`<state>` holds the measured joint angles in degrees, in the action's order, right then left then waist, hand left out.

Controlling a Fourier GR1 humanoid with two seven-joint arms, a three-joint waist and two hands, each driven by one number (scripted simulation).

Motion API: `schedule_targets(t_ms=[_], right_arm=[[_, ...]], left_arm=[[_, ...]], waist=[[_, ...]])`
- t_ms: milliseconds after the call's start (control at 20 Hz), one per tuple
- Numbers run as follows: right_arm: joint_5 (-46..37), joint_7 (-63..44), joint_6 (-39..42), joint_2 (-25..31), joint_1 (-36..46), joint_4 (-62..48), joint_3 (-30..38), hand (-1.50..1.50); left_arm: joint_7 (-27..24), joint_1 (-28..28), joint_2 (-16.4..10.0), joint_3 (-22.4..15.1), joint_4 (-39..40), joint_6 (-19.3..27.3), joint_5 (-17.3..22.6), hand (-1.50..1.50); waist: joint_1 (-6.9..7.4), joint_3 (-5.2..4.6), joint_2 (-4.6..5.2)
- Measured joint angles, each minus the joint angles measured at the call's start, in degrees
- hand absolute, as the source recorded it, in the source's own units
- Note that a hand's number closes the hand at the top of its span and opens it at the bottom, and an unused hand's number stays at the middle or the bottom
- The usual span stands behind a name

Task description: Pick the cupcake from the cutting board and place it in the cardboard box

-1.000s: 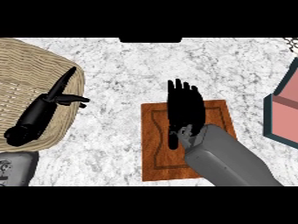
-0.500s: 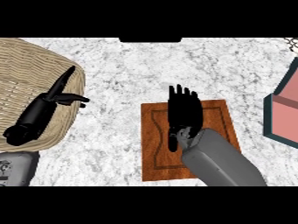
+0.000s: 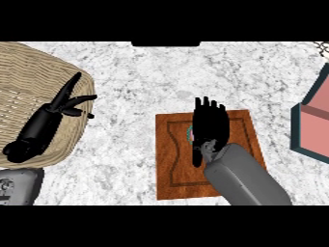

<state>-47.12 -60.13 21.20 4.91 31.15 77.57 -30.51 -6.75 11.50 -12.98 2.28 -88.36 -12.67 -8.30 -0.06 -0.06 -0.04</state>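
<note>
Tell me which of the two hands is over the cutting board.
The right hand, fingers straight, above the brown cutting board. The left hand is over the wicker basket at the view's left instead.

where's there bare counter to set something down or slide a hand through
Bare marble counter runs between the wicker basket and the cutting board, and widest beyond the board's far edge. A narrower strip lies between the board and the cardboard box. Crowded: the right hand and forearm cover the board's middle; the left hand lies over the basket.
</note>
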Motion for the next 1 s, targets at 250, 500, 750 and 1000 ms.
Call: schedule_targets(t_ms=[250, 500, 750, 1000], right_arm=[[-2.95, 4.26, 0.6, -0.34, -1.64, -1.46, 0.8, 1.5], [-8.08, 7.82, -1.23, -0.52, -1.15, -2.55, -0.09, 1.5], [-12.91, 10.18, -3.67, -1.05, 0.2, -4.45, -0.75, 1.5], [-11.85, 22.32, -5.5, 2.07, -4.44, 3.49, -7.14, 1.5]], left_arm=[[0.17, 0.19, -0.51, 0.07, -1.15, 0.11, 0.74, 0.0], [-0.31, 0.69, -0.67, -0.32, -0.4, 0.99, 0.73, 0.0], [-0.51, 0.94, -0.35, -1.29, 0.24, 1.92, -0.12, 0.0], [-1.3, -0.06, -0.76, -1.38, 0.99, 2.33, 0.15, 0.0]], waist=[[0.17, 0.01, 0.03], [0.2, -0.01, -0.01], [0.25, 0.0, 0.04], [-0.29, 0.09, -0.16]])
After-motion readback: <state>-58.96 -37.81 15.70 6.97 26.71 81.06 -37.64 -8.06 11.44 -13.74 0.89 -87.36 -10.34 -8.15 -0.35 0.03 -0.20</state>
